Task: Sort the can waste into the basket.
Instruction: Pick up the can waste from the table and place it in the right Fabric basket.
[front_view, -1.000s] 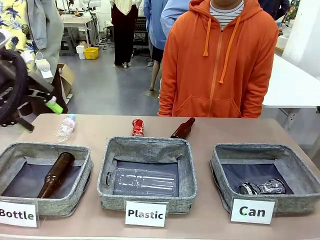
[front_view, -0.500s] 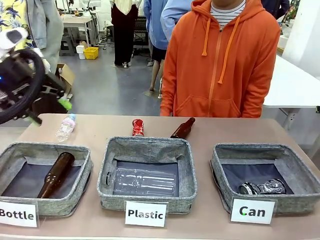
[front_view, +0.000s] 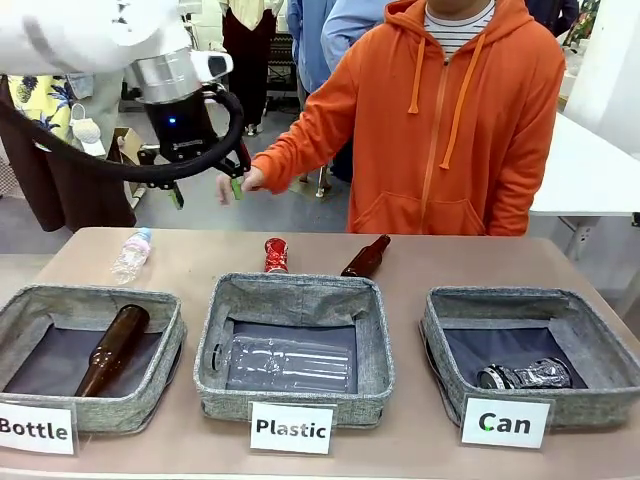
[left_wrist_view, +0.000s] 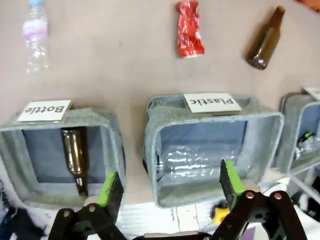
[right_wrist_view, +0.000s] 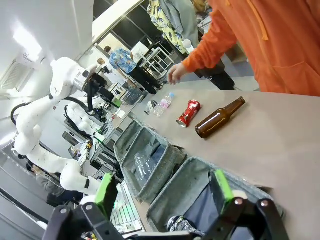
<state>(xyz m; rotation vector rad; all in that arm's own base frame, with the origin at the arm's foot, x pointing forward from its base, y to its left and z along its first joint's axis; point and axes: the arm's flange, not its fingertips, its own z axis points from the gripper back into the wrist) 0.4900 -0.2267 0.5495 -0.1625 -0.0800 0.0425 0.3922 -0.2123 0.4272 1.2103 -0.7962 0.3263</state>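
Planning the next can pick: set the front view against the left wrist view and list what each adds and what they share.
Front adds: the person's hand beside the left pincer, and the readable Can label. Left wrist adds: a top-down look between its open pads into the Plastic basket. Shared: the red can, brown bottle and clear bottle outside the baskets.

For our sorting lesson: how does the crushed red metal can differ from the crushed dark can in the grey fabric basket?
The crushed red metal can has white marks; the crushed dark can has a silver top. The red can sits on the table; the dark can lies inside the grey fabric basket labelled Can. Both are crushed drink cans.
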